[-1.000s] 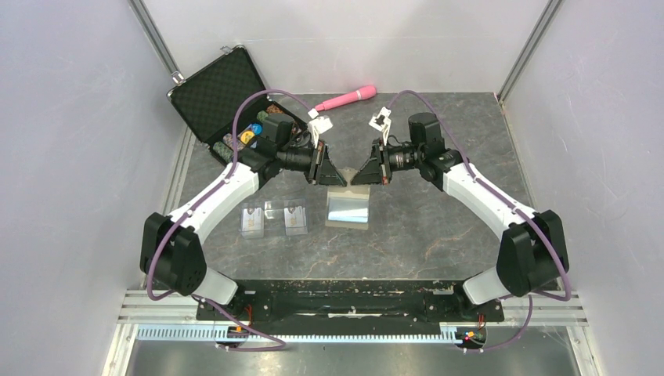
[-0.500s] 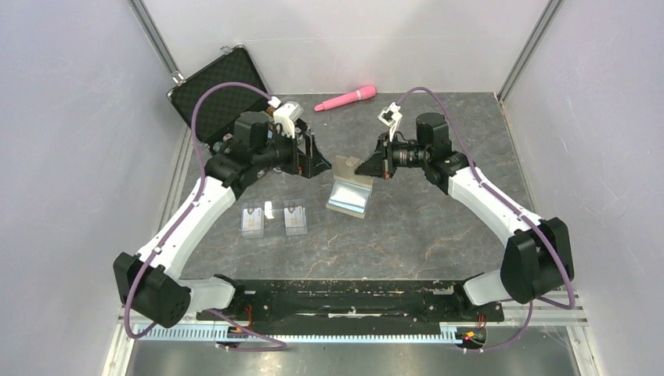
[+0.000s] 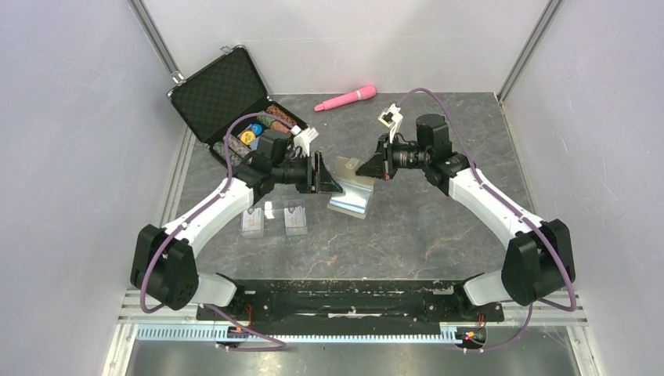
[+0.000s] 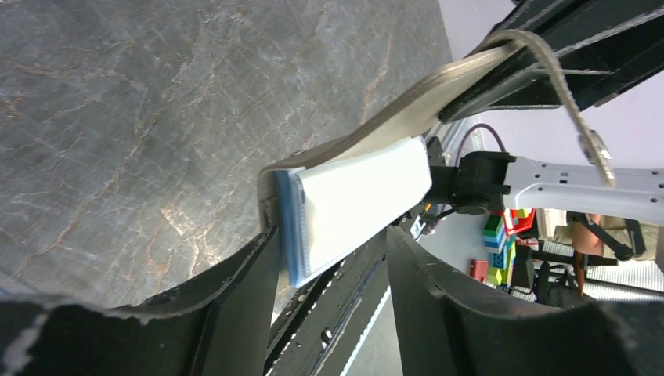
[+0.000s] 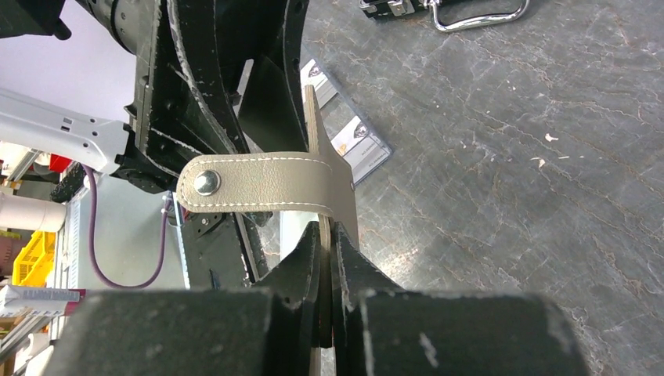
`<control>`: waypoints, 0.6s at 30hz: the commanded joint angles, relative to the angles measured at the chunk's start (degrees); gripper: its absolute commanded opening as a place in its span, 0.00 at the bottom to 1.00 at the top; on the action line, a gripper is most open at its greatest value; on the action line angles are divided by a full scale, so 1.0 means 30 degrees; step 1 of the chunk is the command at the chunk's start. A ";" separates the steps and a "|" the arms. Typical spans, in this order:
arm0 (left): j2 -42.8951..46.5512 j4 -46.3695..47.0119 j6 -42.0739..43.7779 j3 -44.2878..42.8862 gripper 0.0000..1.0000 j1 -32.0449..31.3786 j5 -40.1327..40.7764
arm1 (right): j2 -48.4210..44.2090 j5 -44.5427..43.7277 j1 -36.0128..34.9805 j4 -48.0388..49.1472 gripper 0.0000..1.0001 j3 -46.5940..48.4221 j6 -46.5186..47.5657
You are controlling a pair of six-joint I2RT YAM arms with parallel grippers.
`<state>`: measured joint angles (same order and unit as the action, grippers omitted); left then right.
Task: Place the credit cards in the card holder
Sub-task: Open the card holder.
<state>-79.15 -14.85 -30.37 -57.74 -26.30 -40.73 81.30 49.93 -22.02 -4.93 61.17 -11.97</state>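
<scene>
Your left gripper (image 3: 329, 182) has returned to the lifted card holder (image 3: 351, 200), jaws apart astride its lower flap; right gripper (image 3: 366, 168) clamps the top. Both credit cards (image 3: 295, 218) lie on the surface at eight o'clock, none inserted.

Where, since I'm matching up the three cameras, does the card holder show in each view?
Top external: card holder at the picture's middle.
Left wrist: centre, pale lining facing the camera, tan flap running to the upper right.
Right wrist: centre, edge-on, its snap tab pointing left.
Shared landmark: the right gripper pinching the tan flap.
</scene>
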 commanded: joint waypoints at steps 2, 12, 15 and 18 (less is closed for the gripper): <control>0.0178 0.0908 -0.0573 -0.0345 0.53 -0.0165 -0.0594 | -0.0599 -0.0150 0.0013 0.0384 0.00 -0.0143 0.0232; 0.0372 -0.2803 0.1753 -0.1573 0.51 -0.1041 0.2578 | -0.0521 -0.0150 0.0042 0.0266 0.00 -0.0183 0.0367; 0.0472 -0.3914 0.2360 -0.2142 0.56 -0.1246 0.4199 | -0.0525 -0.0152 0.0042 0.0251 0.00 -0.0292 0.0384; 0.0358 -0.4244 0.2616 -0.2481 0.57 -0.1389 0.4511 | -0.0503 -0.0121 0.0044 0.0236 0.00 -0.0390 0.0362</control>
<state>-79.13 -24.29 -26.81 -61.80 -29.82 -31.66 81.28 49.41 -22.00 -5.28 60.53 -11.84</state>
